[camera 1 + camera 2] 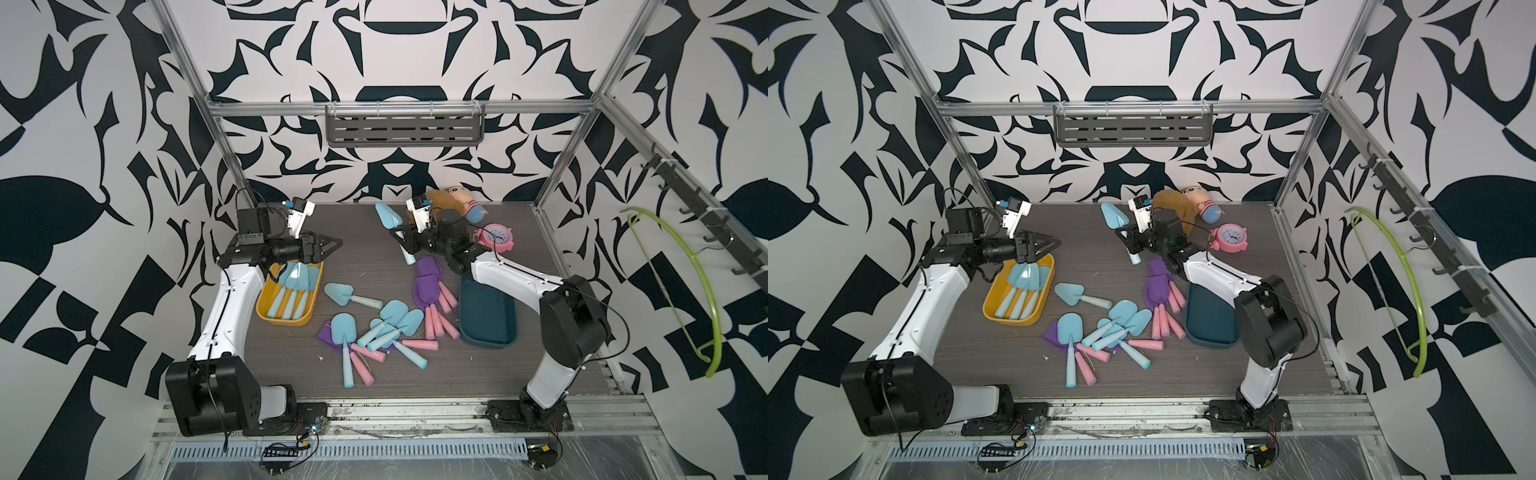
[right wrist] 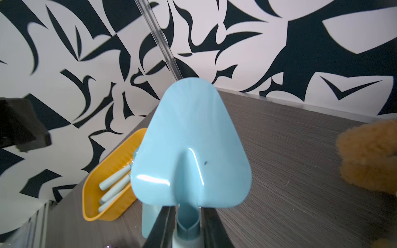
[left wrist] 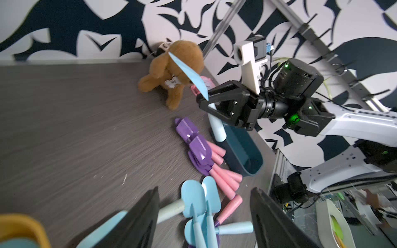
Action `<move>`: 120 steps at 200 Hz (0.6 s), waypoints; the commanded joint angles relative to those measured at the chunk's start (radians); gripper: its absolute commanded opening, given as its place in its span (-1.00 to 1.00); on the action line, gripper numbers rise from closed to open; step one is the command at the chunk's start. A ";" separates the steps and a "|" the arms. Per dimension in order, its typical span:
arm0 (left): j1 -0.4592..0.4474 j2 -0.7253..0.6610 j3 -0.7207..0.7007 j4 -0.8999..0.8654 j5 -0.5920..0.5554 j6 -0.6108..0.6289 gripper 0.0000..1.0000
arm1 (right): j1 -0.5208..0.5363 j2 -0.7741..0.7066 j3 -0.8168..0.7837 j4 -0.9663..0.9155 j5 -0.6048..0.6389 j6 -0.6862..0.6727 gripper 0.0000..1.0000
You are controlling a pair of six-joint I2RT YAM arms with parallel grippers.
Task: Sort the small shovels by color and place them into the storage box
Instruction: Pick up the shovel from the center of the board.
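My right gripper [image 2: 188, 214] is shut on the neck of a light blue shovel [image 2: 191, 150]. It holds the shovel blade-up above the back middle of the table in both top views [image 1: 386, 216] [image 1: 1114, 216]. My left gripper [image 3: 205, 190] is open and empty, and hovers over the far end of the yellow storage box [image 1: 266, 316]. That box holds three light blue shovels [image 1: 295, 282]. The dark teal storage box [image 1: 490, 324] lies empty under the right arm. Purple shovels with pink handles [image 1: 428, 286] lie beside it. A mixed pile of shovels [image 1: 386, 328] and a lone blue shovel [image 1: 345, 295] lie mid-table.
A brown plush bear [image 1: 440, 199], a small doll [image 1: 473, 210] and a pink alarm clock [image 1: 496, 237] sit at the back right. A green hanger [image 1: 702, 291] hangs on the right wall. Metal frame posts stand at the table's corners.
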 commanded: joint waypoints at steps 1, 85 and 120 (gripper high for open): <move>-0.063 0.039 0.005 0.195 0.083 -0.176 0.50 | 0.023 -0.107 -0.052 0.189 -0.019 0.109 -0.99; -0.310 0.152 -0.060 0.544 0.072 -0.445 0.55 | 0.087 -0.195 -0.088 0.260 0.060 0.182 -1.00; -0.362 0.173 -0.101 0.630 0.072 -0.486 0.54 | 0.111 -0.192 -0.071 0.280 0.071 0.194 -1.00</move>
